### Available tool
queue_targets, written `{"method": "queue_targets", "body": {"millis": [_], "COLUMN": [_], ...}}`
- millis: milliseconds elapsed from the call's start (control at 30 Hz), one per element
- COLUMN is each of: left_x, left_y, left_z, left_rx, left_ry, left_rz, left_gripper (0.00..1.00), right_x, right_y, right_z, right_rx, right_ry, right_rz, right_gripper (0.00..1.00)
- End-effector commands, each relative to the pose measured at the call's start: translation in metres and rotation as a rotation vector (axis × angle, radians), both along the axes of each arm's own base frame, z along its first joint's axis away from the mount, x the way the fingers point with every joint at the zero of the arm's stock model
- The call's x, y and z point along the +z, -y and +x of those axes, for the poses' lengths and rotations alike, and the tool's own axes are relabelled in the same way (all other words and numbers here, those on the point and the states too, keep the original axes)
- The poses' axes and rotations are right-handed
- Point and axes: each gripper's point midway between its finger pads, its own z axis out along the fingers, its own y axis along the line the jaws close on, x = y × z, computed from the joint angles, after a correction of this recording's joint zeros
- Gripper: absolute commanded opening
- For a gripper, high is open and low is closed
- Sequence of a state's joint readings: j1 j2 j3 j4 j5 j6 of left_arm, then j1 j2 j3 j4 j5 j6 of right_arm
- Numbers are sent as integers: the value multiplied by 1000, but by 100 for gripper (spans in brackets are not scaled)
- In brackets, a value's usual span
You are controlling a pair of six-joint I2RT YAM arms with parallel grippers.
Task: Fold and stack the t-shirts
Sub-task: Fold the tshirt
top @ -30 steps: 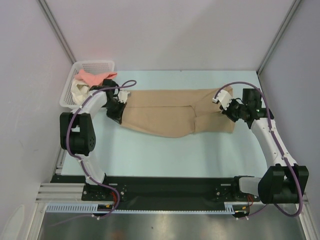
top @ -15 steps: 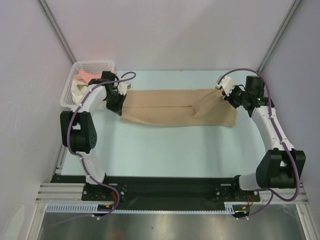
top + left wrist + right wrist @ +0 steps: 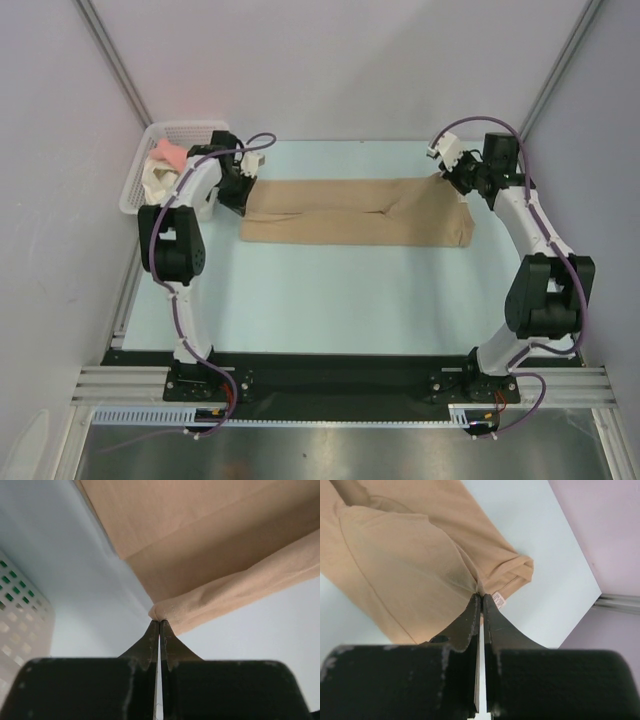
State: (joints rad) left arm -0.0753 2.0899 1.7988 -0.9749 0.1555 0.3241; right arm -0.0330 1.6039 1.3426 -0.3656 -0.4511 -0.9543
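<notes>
1. White mesh basket (image 3: 187, 131), far-left corner, is partly hidden by L arm (image 3: 196, 184); pink cloth (image 3: 171, 153) and cream cloth (image 3: 159, 180) are glimpsed inside.
2. Tan t-shirt (image 3: 355, 212), soft and smooth, is laid as a long band across the table's (image 3: 330, 290) far side.
3. Its bunched ends are pinched by L gripper (image 3: 159, 622) and R gripper (image 3: 481, 596), both clamped tight.

I see the tan t-shirt (image 3: 350, 212) lying as a long band on the table (image 3: 330, 290), my left gripper (image 3: 240, 197) at its left end and my right gripper (image 3: 458, 183) at its right end.
</notes>
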Motion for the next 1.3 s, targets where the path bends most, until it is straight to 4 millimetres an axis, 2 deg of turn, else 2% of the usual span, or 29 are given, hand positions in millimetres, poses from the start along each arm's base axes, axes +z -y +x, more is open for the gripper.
{"method": "queue_targets", "body": {"millis": [0,100,133,167,233,267,300,367,400,433,500,533,567,600,633,700,767,800,833,933,967,1033,1067,1100,1133,1167,1200,1267], "left_x": [15,12,12,11,8,5,4,3,3,4,11,16,23,27,42,47,50,45,44,33,30,26,24,20,16,13,9,-1], "left_y": [-7,-9,-9,-9,-10,-11,-13,-15,-19,-20,-25,-25,-25,-24,-19,-17,-6,-2,7,24,29,40,45,48,52,53,53,52], "left_z": [30,36,37,36,34,32,30,28,26,26,25,25,27,26,26,23,20,17,17,15,15,17,17,18,16,15,14,11], "left_rx": [4,10,8,12,16,19,26,30,38,49,63,73,73,66,43,26,-15,-30,-55,-107,-116,-145,-157,-164,-169,-169,-169,-169], "left_ry": [84,90,92,90,81,75,69,68,67,73,89,104,123,136,174,192,204,192,192,176,173,173,171,160,147,139,129,105], "left_rz": [31,43,45,47,53,57,68,75,93,100,118,123,126,126,129,158,161,165,167,174,176,180,176,171,158,153,153,157], "left_gripper": [0,1,0,1,0,2,7,11,17,41,54,71,79,82,84,85,85,85,84,84,84,82,81,80,80,79,79,78], "right_x": [25,25,16,18,8,-3,-4,-6,-4,-1,8,11,13,21,20,17,5,-1,-19,-33,-35,-42,-58,-46,-54,-69,-60,-70], "right_y": [-1,-1,0,2,4,5,7,16,19,22,27,28,27,27,26,18,12,-5,-12,-30,-36,-49,-52,-59,-62,-66,-70,-74], "right_z": [32,49,56,60,66,68,71,76,79,79,80,80,79,77,75,69,63,60,56,52,59,57,61,69,69,73,83,85], "right_rx": [-15,-29,-44,-50,-71,-85,-102,-160,-185,-203,-244,-257,-268,-274,-274,-258,-240,-197,-176,-147,-133,-114,-111,-94,-95,-99,-87,-81], "right_ry": [94,107,96,101,84,68,69,73,88,99,128,138,139,153,148,120,73,46,-15,-96,-114,-185,-235,-223,-263,-305,-292,-336], "right_rz": [24,27,27,23,6,1,-2,5,3,6,16,23,37,44,50,69,85,87,93,151,166,205,217,240,249,262,276,281], "right_gripper": [0,0,0,0,0,3,9,19,32,37,41,42,42,45,46,47,49,49,49,49,49,49,49,49,49,48,48,48]}}
